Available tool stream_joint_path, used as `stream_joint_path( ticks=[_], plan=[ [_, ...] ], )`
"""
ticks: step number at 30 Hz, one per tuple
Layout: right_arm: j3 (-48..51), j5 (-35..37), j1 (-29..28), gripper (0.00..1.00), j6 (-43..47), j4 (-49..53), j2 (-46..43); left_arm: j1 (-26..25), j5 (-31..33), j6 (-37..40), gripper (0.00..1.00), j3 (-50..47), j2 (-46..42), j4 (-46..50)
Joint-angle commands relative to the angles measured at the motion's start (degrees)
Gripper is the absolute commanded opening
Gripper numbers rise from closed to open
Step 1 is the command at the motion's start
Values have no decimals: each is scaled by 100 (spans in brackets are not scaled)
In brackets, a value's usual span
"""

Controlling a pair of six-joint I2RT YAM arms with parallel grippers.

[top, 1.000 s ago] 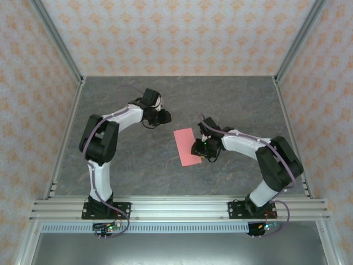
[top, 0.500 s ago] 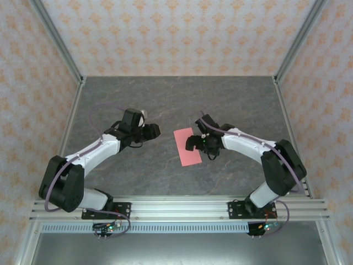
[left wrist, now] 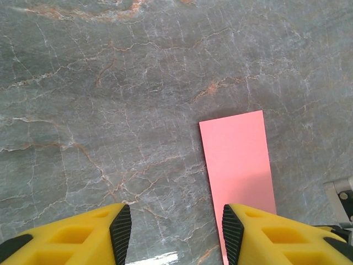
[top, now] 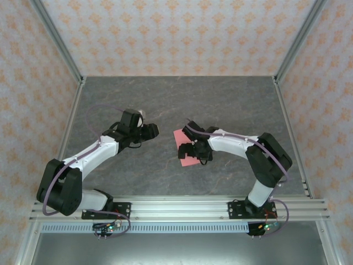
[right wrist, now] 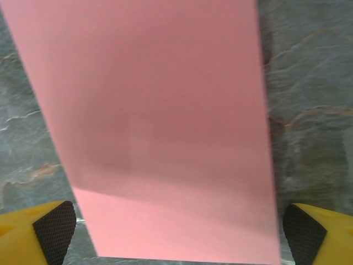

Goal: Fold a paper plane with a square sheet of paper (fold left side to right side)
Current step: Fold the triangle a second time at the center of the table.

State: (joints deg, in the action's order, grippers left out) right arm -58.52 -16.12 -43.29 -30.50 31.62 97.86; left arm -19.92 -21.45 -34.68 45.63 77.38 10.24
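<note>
The square sheet of paper (top: pixel 180 136) lies flat on the grey marble table as a narrow salmon-pink rectangle, long side running front to back. My right gripper (top: pixel 190 150) hovers over its near half, open wide. In the right wrist view the paper (right wrist: pixel 160 127) spans nearly the whole gap between the two black pads (right wrist: pixel 54 229), and the right gripper (right wrist: pixel 179 234) holds nothing. My left gripper (top: pixel 155 131) stands open to the left of the sheet. In its own view the left gripper (left wrist: pixel 175 234) is over bare table, with the paper (left wrist: pixel 237 160) just ahead of its right finger.
Aluminium frame posts (top: pixel 65 61) and patterned walls close in the table (top: pixel 121 99) at left, right and back. A rail (top: pixel 176 207) carrying both arm bases runs along the near edge.
My right gripper opened wide and slid slightly left over the paper. My left arm raised its gripper and drew it back left and nearer, opening somewhat; it has been still for the last half second.
</note>
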Motion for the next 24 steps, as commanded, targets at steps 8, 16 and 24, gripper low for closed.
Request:
stream_joint_path(
  ticks=[8,16,24],
  plan=[
    [-81,-499,-56,96,-408,-452,-179,-29,239,52,51,-21,-82,149],
    [78,-910,212,99,-280,-918,-426,-30,144,99,51,-1,-99,164],
    [113,-1992,933,97,122,-1367,-355,-410,135,601,51,-191,-708,189]
  ],
)
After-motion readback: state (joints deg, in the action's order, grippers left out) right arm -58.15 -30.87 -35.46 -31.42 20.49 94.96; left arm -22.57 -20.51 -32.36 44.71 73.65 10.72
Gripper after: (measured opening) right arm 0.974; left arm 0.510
